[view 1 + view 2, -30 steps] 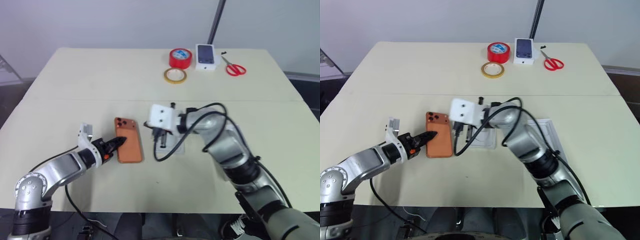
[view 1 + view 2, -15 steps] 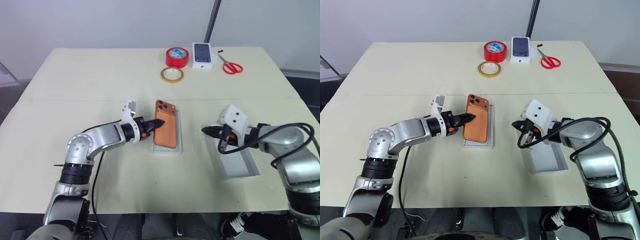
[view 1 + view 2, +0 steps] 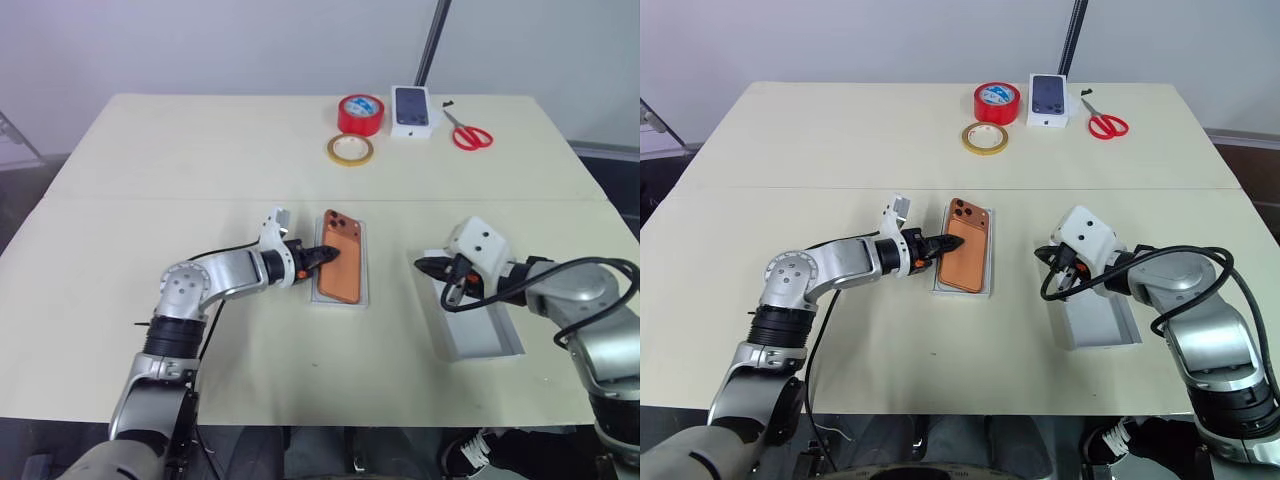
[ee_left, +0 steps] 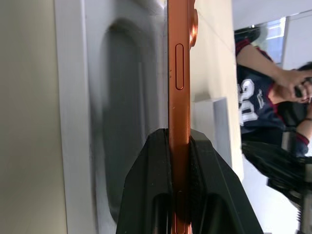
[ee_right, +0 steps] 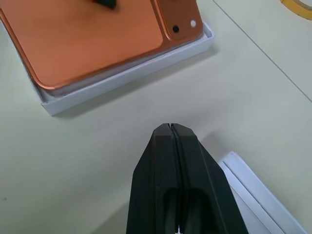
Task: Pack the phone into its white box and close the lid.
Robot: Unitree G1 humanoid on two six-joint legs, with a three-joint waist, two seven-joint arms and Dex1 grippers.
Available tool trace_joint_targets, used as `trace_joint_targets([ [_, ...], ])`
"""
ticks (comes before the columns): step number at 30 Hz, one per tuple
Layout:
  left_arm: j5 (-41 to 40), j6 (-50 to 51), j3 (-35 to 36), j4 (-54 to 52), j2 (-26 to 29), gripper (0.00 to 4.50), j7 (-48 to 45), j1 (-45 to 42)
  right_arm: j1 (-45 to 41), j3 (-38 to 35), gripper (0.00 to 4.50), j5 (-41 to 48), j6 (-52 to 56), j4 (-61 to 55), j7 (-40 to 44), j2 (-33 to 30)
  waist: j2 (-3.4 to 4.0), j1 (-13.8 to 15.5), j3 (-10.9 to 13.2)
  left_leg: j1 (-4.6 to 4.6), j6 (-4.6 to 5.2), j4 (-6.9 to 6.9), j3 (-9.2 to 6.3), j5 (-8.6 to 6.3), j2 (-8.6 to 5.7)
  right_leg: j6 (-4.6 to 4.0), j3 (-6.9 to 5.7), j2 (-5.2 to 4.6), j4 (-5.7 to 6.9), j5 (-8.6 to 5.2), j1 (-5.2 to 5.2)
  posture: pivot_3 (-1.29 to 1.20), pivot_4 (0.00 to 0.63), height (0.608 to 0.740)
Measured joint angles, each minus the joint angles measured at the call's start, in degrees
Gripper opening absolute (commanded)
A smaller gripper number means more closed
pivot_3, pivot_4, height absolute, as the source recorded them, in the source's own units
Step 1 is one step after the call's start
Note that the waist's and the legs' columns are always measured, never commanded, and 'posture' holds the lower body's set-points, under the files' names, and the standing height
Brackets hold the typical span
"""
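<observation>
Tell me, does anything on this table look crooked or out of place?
Yes: the phone isn't lying flat in the white box. It sits tilted, one long edge pinched by the left gripper and raised above the tray.

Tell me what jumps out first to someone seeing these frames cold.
The copper-orange phone at mid-table, tilted over the white box, its edge pinched by the left gripper. To the right, the shut right gripper hovers by the far end of the lid, which lies open side up. At the far edge, a red tape roll and red-handled scissors draw the eye.
</observation>
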Motion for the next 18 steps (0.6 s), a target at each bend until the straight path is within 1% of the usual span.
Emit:
trace_joint_targets([
  [1,0.4,0.0,0.2,0.0,-0.5,2.32,-0.1,0.0,0.0,0.4,0.0,0.1,0.0,0.0,-0.1,0.0,0.0,0.0,0.0,0.0,0.0,0.0,0.0,0.0,0.0,0.0,0.0,0.0,0.0,0.0,0.0,0.0,0.15,0.74],
  [2,1.1,0.0,0.6,0.0,-1.1,2.76,-0.1,0.0,0.0,0.9,0.0,0.1,-0.1,0.0,-0.3,0.0,-0.01,0.0,0.0,0.0,0.0,0.01,0.0,0.0,0.0,0.0,0.0,0.0,0.0,0.0,0.0,0.0,0.15,0.74],
  [3,1.3,0.0,1.2,0.0,-1.7,3.41,-0.2,0.0,0.0,1.2,0.0,0.2,-0.2,0.0,-0.4,0.0,-0.01,0.0,0.0,0.0,0.0,0.01,0.0,0.0,0.0,0.0,0.0,0.0,0.0,0.0,0.01,0.0,0.15,0.74],
  [4,1.4,0.0,1.5,-0.1,-2.1,3.8,-0.3,0.0,-0.1,1.4,0.0,0.2,-0.2,0.0,-0.5,0.0,-0.01,0.0,0.0,0.0,0.0,0.01,0.0,0.0,0.0,0.0,0.0,0.0,0.0,0.0,0.01,0.0,0.15,0.74],
  [5,1.3,0.1,1.7,-0.6,-2.5,4.32,-0.5,0.0,-0.2,1.8,0.0,0.3,-0.4,0.0,-0.6,-0.2,-0.01,0.0,0.0,0.0,0.0,0.02,0.0,0.0,0.0,0.0,0.0,-0.01,0.0,0.0,0.02,0.0,0.15,0.74],
  [6,1.2,0.3,1.9,-1.3,-2.7,4.47,-0.6,0.0,-0.5,2.2,0.0,0.3,-0.7,0.0,-0.7,-0.5,-0.01,0.0,0.0,0.0,0.0,0.02,0.0,0.0,0.0,0.0,0.0,-0.01,0.0,0.0,0.02,0.0,0.15,0.74],
  [8,1.1,1.2,2.2,-2.3,-2.3,4.47,-0.2,0.1,-1.0,2.8,0.0,0.4,-1.1,0.0,-0.8,-0.8,-0.01,0.0,0.0,0.03,0.0,0.01,-0.01,0.0,0.01,0.0,0.0,0.0,0.01,0.0,0.03,0.0,0.15,0.74],
  [10,1.0,2.7,2.6,-3.4,-0.2,4.47,0.1,0.2,-1.3,3.2,0.0,0.8,-1.1,0.0,-0.8,-1.2,-0.01,-0.3,0.0,0.03,0.0,-0.01,0.0,0.0,0.05,0.0,0.01,0.06,0.02,0.0,0.01,0.0,0.15,0.74],
  [13,-0.2,5.1,4.4,-6.0,5.0,4.47,0.2,0.2,-2.4,4.2,0.0,1.0,-1.1,0.0,-1.0,-2.0,0.0,-0.3,0.0,0.04,-0.01,-0.02,-0.01,0.01,0.09,0.0,0.01,0.07,0.03,0.0,-0.01,0.0,0.15,0.74],
  [16,-1.5,6.9,5.6,-8.1,9.3,4.47,-0.2,0.1,-5.0,7.4,0.0,-0.2,-0.5,0.2,-2.0,-2.4,-0.01,-0.1,0.0,0.03,-0.01,0.0,-0.01,0.01,0.06,0.0,0.01,0.03,0.03,0.0,0.0,0.0,0.15,0.74],
  [18,0.3,8.6,5.4,-10.0,13.5,4.47,-1.9,0.0,-6.9,9.9,0.0,-1.2,0.2,0.9,-3.0,-2.4,-0.04,-0.1,0.1,0.03,-0.02,0.0,-0.01,0.01,0.05,0.0,0.0,0.03,0.03,0.0,-0.01,0.0,0.15,0.74],
])
